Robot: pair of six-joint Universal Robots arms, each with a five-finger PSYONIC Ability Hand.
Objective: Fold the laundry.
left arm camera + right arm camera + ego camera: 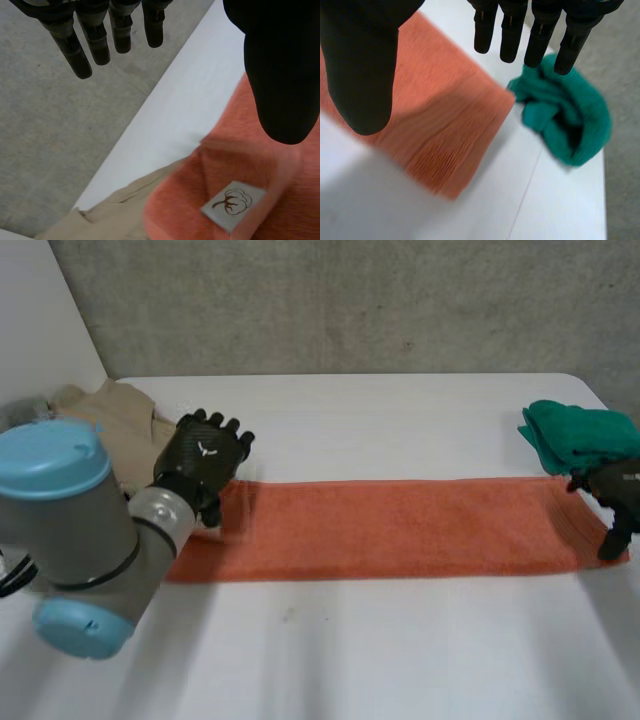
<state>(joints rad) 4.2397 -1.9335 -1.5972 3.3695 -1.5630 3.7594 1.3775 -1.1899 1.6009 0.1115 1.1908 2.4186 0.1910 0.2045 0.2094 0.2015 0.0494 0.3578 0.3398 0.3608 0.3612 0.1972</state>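
The orange towel (pixel 400 530) is laid flat on the white counter (pixel 380 660), its long axis running side to side between the 2 arms. Its left end lies under the left robot hand (pixel 203 465), whose fingers are held straight, thumb apart, nothing gripped; a grey label (pixel 232 204) is seen on the corner there. The right end is overhung by the right robot hand (pixel 618 502), likewise spread and holding nothing. A beige garment (pixel 110 415) is found just beside the left end, a green cloth (pixel 580 435) just beside the right; bare counter is left in front.

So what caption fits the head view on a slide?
Left hand and right hand, both open, at opposite ends of the orange towel.
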